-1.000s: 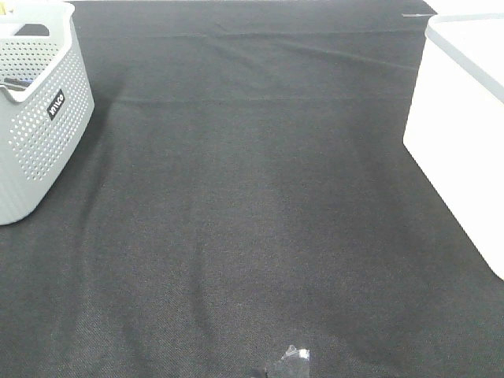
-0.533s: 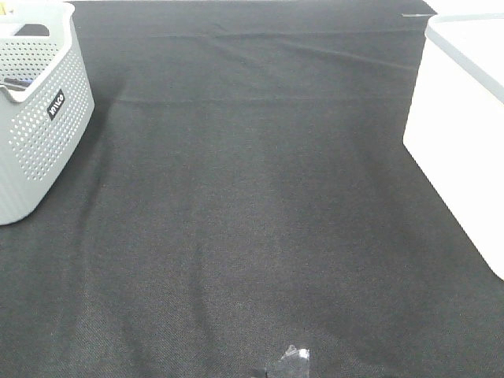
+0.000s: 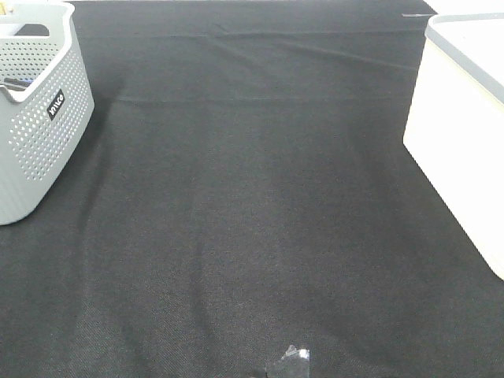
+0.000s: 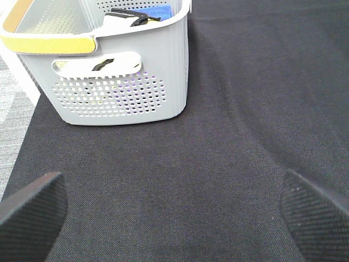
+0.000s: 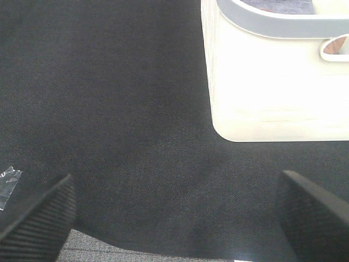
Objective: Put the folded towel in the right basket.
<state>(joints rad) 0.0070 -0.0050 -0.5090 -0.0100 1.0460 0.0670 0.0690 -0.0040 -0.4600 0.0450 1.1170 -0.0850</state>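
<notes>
The right basket (image 3: 465, 126) is white with a grey rim and stands at the table's right edge. It also shows in the right wrist view (image 5: 272, 82), with a dark blue-grey cloth (image 5: 278, 5) just visible inside. The left basket (image 3: 35, 110) is grey and perforated. In the left wrist view (image 4: 120, 82) it holds a blue folded cloth (image 4: 155, 11) and a black and white item. I cannot tell which cloth is the towel. My left gripper (image 4: 174, 218) and my right gripper (image 5: 174, 218) are open and empty above the black cloth. Neither shows in the exterior view.
A black cloth (image 3: 252, 205) covers the table between the baskets. A small scrap of clear plastic (image 3: 288, 362) lies near the front edge and also shows in the right wrist view (image 5: 8, 183). A grey floor (image 4: 13, 93) shows beyond the table's left side.
</notes>
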